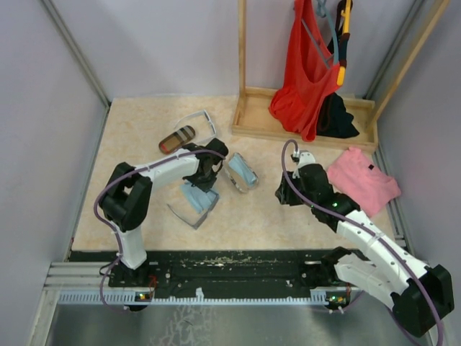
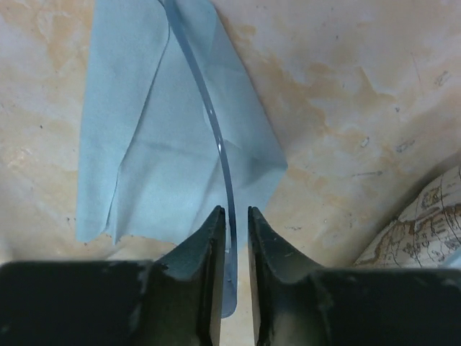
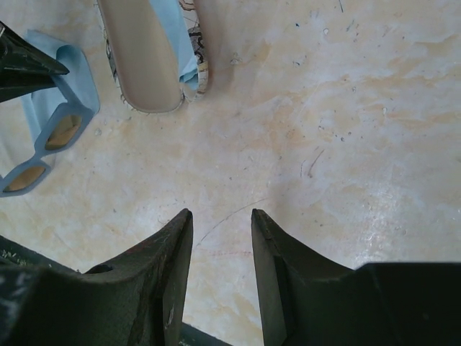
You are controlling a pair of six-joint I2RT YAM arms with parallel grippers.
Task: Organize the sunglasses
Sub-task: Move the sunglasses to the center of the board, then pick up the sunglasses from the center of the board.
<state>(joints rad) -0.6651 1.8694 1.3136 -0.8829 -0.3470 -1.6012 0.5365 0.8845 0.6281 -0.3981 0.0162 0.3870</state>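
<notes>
Top external view: taken from above and behind the arm bases, facing down and toward the far wall. The whole desk (image 1: 144,122) is covered from a distance.

Left wrist view: taken very near the desk, facing steeply down past the left fingers (image 2: 194,267). It is partly filled by a light blue cloth (image 2: 144,144), and the patterned case (image 2: 425,231) is clipped at the right edge.

Right wrist view: taken from slightly farther off, past the right fingers (image 3: 158,281), and aimed leftward across the desk.

The case is shared by all three views. The front of the pale-framed sunglasses (image 3: 50,140) is shared by the top and right wrist views.
</notes>
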